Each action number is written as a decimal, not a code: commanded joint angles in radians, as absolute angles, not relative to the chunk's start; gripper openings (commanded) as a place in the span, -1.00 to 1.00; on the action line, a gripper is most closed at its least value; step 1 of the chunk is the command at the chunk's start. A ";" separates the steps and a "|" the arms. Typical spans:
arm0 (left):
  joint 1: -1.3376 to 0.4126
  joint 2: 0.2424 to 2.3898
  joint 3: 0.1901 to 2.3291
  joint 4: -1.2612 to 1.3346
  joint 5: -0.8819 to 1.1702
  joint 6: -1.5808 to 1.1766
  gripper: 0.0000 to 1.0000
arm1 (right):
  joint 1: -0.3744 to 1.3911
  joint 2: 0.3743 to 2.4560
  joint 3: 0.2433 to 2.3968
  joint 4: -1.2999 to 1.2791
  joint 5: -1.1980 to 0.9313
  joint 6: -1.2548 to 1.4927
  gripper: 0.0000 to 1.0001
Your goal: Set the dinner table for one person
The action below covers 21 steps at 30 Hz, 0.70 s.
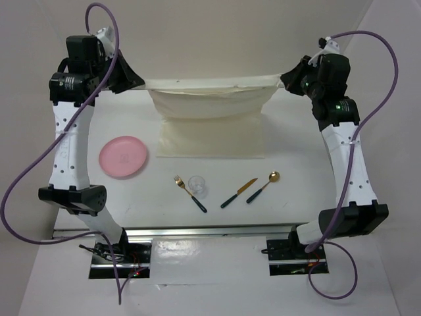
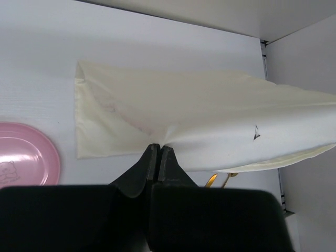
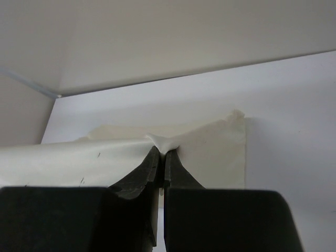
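Nearest, we see a fork (image 1: 189, 193), glass (image 1: 197, 185), knife (image 1: 238, 193) and spoon (image 1: 263, 187) on the white bench (image 1: 296, 164) spanning the scene, with a pink plate (image 1: 123, 157) to the left. Farther back, the left end effector (image 2: 159, 147) and right end effector (image 3: 163, 149) each clamp a corner of the raised cream cloth (image 1: 210, 125).

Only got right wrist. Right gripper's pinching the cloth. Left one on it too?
Observer: Yes, left gripper is shut on the cloth as well.
Operator: Whole cloth airborne?
Observer: No. Far edge is held up taut; near edge lies on the table.
Operator: Anything in front of it?
Observer: Fork, glass, knife and spoon in a row; plate off to the left.
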<state>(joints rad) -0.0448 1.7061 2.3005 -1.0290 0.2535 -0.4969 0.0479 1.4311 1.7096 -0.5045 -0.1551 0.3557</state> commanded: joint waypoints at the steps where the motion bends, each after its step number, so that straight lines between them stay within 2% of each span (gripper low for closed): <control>1: -0.029 1.667 2.338 -1.003 0.256 -0.472 -1.00 | 0.044 1.402 1.769 -0.499 -0.141 0.324 -1.00; 6: -0.029 1.767 2.367 -0.953 0.278 -0.472 -1.00 | 0.044 1.527 1.793 -0.430 -0.163 0.313 -1.00; 14: -0.002 2.018 2.502 -0.812 0.325 -0.506 -1.00 | 0.044 1.797 1.971 -0.270 -0.163 0.295 -1.00; 21: 0.008 2.121 2.522 -0.654 0.386 -0.552 -1.00 | 0.044 1.943 2.052 -0.172 -0.163 0.295 -1.00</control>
